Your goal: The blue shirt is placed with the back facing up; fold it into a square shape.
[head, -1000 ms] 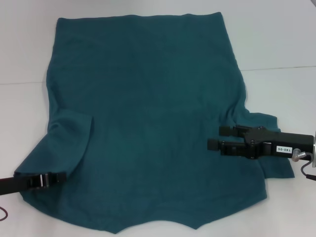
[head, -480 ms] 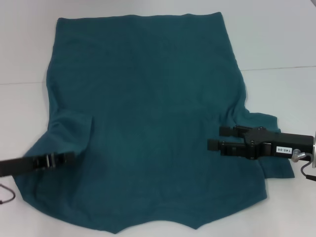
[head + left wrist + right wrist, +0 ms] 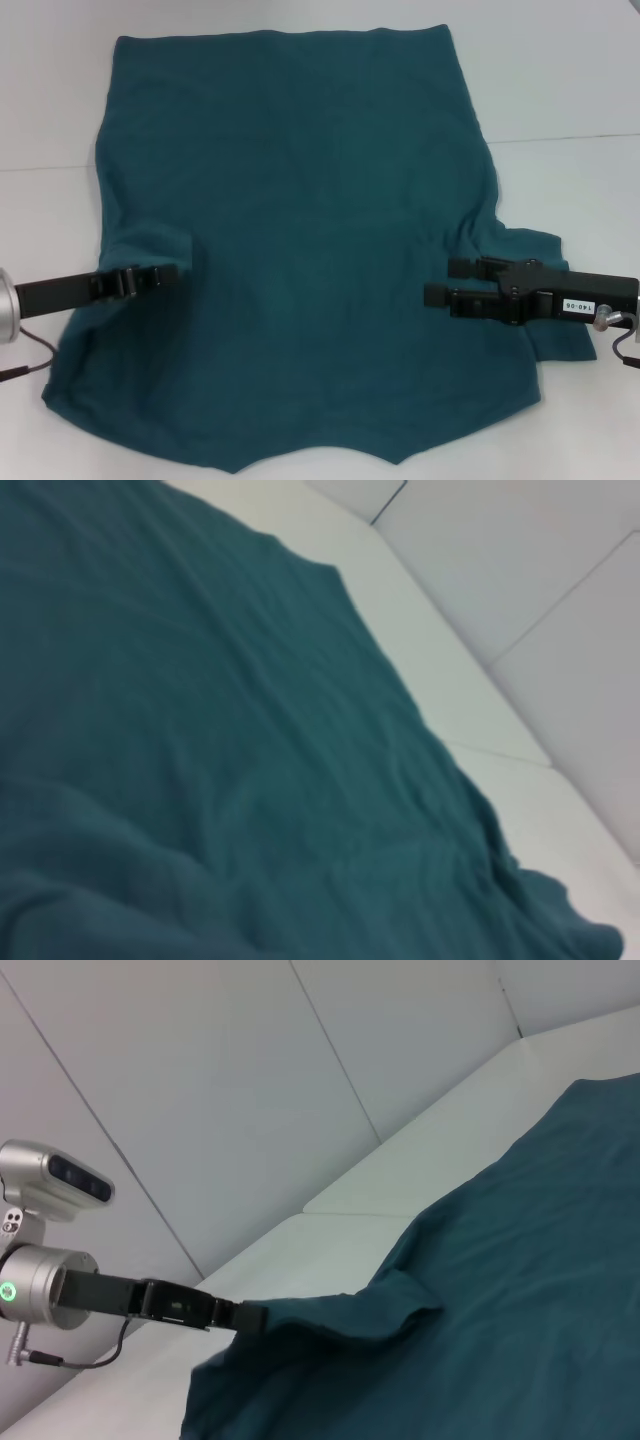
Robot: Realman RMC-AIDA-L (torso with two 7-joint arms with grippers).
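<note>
The blue shirt lies spread plain side up on the white table, filling most of the head view, hem toward the top of the frame and collar notch at the bottom edge.

The step in hand looks like the first fold, bringing the sleeves in over the body. The left gripper sits at the left of the frame, clenched on the left sleeve, whose fabric is doubled over onto the shirt body with its folded edge standing up beside the fingertips. The right wrist view shows the same pinch, the cloth pulled into a low ridge. The right gripper reaches in from the right edge and hovers over the shirt just inside the right sleeve; its two fingers are parted with nothing between them.

Next, the left arm likely needs to carry the sleeve further inward and lay it flat before letting go.

Compared with a second ago, the left gripper has risen from the lower left corner toward mid-frame, dragging the sleeve along; the right gripper has barely shifted.
</note>
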